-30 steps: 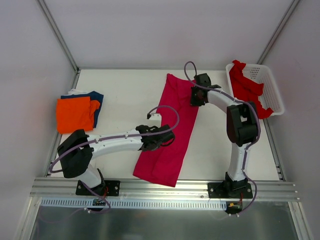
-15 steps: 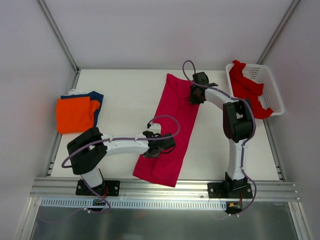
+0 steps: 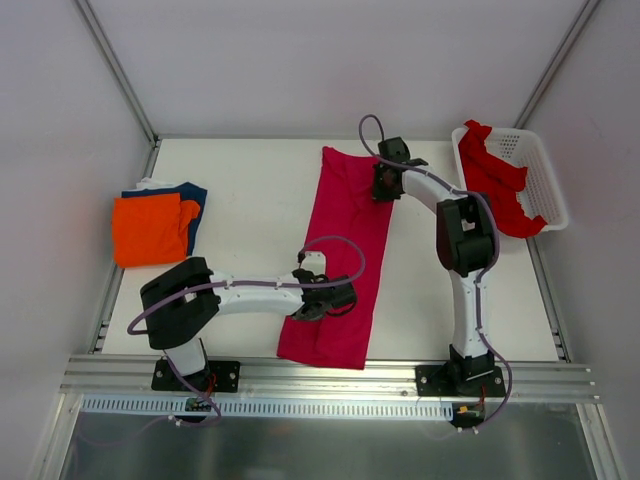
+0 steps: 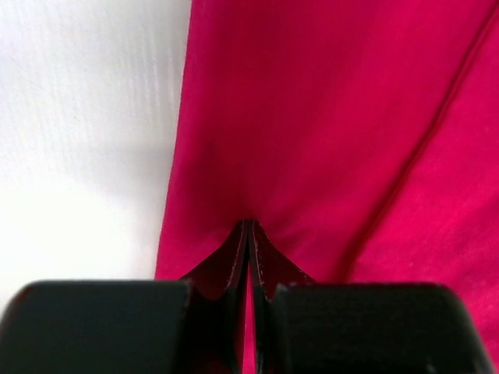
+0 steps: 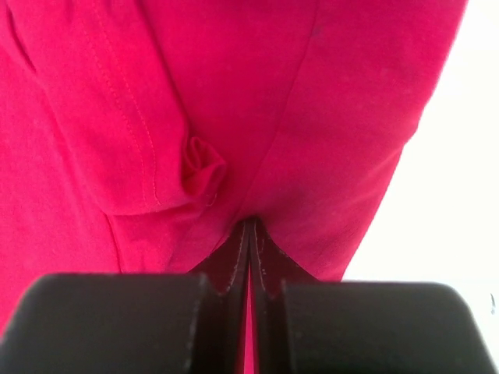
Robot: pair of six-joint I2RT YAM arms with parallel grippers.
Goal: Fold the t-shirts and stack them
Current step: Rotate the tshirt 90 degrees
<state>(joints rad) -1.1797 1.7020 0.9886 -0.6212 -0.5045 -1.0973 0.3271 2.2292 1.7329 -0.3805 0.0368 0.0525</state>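
The left gripper (image 3: pixel 318 305) and right gripper (image 3: pixel 383 188) are pinching the pink shirt (image 3: pixel 345 240).
Best moving its six and twelve o'clock ends together, keeping cloth taut.

The right pincer (image 3: pixel 382 188) pulls the far end of the magenta t-shirt (image 3: pixel 345 250) toward the left edge of the table (image 3: pixel 250 170). The left pincer (image 3: pixel 313 308) moves toward the near edge.

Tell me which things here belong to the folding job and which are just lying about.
Job: magenta t-shirt, red t-shirt, orange folded t-shirt, navy folded t-shirt under it.
Lying about: white basket, holding the red one.
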